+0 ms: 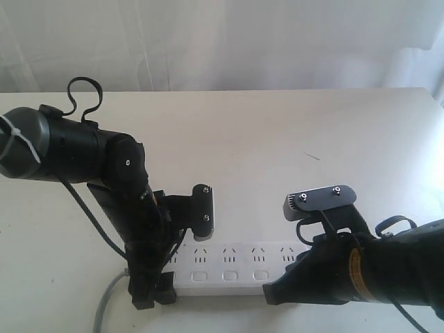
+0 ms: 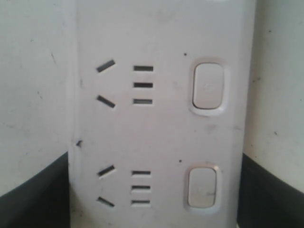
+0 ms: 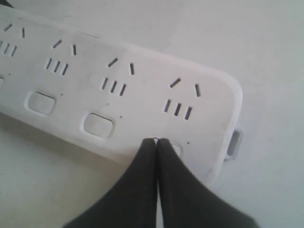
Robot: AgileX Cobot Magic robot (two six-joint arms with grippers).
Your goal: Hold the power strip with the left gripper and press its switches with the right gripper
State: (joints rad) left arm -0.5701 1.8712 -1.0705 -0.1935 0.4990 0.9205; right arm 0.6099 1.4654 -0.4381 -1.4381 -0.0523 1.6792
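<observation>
The right gripper (image 3: 156,141) is holding its two black pointed fingers (image 3: 137,190) pressed together, fully closed with nothing between them. The joined tip is touching the end switch (image 3: 176,148), under the last socket group at the end of the power strip (image 3: 142,95) farthest from its cord. Whether that switch is pushed in cannot be told. The left gripper (image 1: 154,291) is standing over the opposite, cord end of the strip. Its two black fingers (image 2: 42,199) are spread wide and sitting flush against the strip's two long sides, clamping the bar across its width. Between those fingers, the left wrist view is showing two socket groups, each with a rounded-square white switch beside it. The power strip, a long flat white bar with rounded corners, is lying flat on the white table (image 1: 291,132). It is sitting well away from the table's far edge and running roughly parallel to it, with the row of switches (image 1: 231,275) along the side away from that edge. Three switches are showing uncovered between the two grippers. A grey cord (image 1: 104,309) is curving away from the held end across the table. The right arm, black with an orange-tan band (image 1: 356,274), is reaching in from the table's right side. The left arm, carrying a looped black cable (image 1: 83,97), is coming down from the left side. A pale curtain (image 1: 208,41) is hanging behind the far edge.
</observation>
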